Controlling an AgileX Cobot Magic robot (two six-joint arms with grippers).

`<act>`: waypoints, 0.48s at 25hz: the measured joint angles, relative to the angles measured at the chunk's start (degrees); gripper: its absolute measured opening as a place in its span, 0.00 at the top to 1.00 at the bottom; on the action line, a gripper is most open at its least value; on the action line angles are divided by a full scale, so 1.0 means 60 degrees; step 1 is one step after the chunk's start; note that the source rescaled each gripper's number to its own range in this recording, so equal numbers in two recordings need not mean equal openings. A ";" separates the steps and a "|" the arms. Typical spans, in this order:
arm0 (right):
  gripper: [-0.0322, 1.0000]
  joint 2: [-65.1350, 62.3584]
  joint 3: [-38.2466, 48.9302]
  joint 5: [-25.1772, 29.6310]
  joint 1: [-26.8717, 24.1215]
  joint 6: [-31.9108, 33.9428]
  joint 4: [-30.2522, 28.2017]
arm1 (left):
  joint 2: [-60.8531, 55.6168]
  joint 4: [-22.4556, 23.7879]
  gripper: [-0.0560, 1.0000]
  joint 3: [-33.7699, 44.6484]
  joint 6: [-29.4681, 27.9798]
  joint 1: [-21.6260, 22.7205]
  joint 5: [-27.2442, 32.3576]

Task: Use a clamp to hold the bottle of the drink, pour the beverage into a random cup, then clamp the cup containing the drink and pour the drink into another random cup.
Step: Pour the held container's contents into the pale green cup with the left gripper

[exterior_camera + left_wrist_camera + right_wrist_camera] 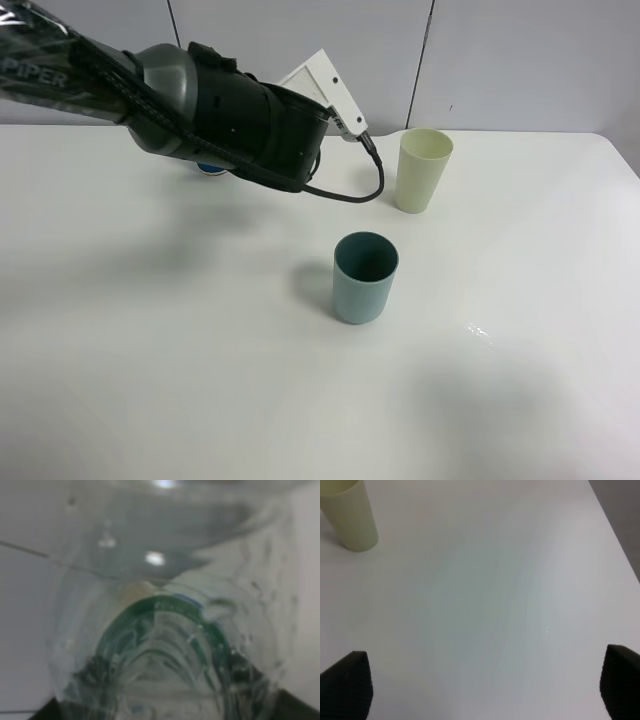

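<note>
The clear bottle [165, 630] with its green label fills the left wrist view, and my left gripper [170, 711] is shut on it, its dark fingers [50, 711] just showing at the frame's corners. From above, the left arm [240, 120] at the back left hides the bottle. How much beverage is in the bottle I cannot tell. The tall pale yellow-green cup [424, 170] stands at the back, right of that arm. The short teal cup [365, 277] stands mid-table. My right gripper [484, 682] hangs open over bare table, with the pale cup [351, 517] off to one side.
A bit of a blue object [212, 168] peeks out under the left arm. A few small drops [480, 330] glint on the white table [150, 350] to the right of the teal cup. A grey panelled wall [500, 60] runs behind the table.
</note>
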 joint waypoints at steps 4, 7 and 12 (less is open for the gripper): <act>0.24 0.0000 0.0000 0.0000 0.0000 0.0000 0.0000 | 0.0385 -0.0002 0.90 -0.0427 0.0597 -0.0072 -0.0117; 0.24 0.0000 0.0000 0.0000 0.0000 0.0000 0.0000 | 0.0582 -0.0002 0.90 -0.0599 0.0944 -0.0072 -0.0147; 0.24 0.0000 0.0000 0.0000 0.0000 0.0000 0.0000 | 0.1027 -0.0020 0.90 -0.1204 0.1636 -0.0072 -0.0298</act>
